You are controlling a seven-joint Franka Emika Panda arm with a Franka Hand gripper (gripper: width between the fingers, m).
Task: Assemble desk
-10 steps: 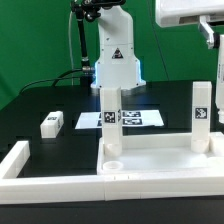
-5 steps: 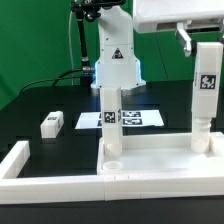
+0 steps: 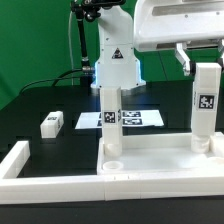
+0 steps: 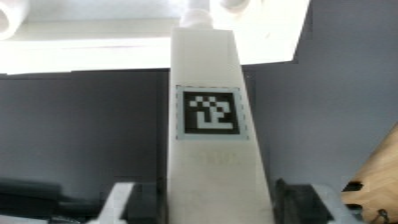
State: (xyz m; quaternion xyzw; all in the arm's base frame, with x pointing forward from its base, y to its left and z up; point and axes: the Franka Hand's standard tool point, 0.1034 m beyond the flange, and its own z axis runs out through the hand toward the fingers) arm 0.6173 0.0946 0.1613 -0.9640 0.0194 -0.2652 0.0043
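The white desk top (image 3: 155, 157) lies at the front of the exterior view, its raised rim up. One tagged white leg (image 3: 112, 115) stands upright in its left corner. My gripper (image 3: 203, 68) is shut on the top end of a second tagged leg (image 3: 205, 105). It holds that leg upright in front of a leg standing in the right corner, with the lower end still above the desk top. In the wrist view this leg (image 4: 210, 120) fills the gap between my gripper's (image 4: 214, 205) dark pads (image 4: 295, 205) and runs down toward the desk top (image 4: 89, 45).
A loose tagged leg (image 3: 52, 124) lies on the black table at the exterior view's left. The marker board (image 3: 140, 118) lies behind the desk top. White L-shaped fence bars (image 3: 30, 165) run along the front and left. The robot base (image 3: 115, 62) stands at the back.
My gripper has come down from the top right corner and still grips its leg. The leg's tag sits lower than half a second ago.
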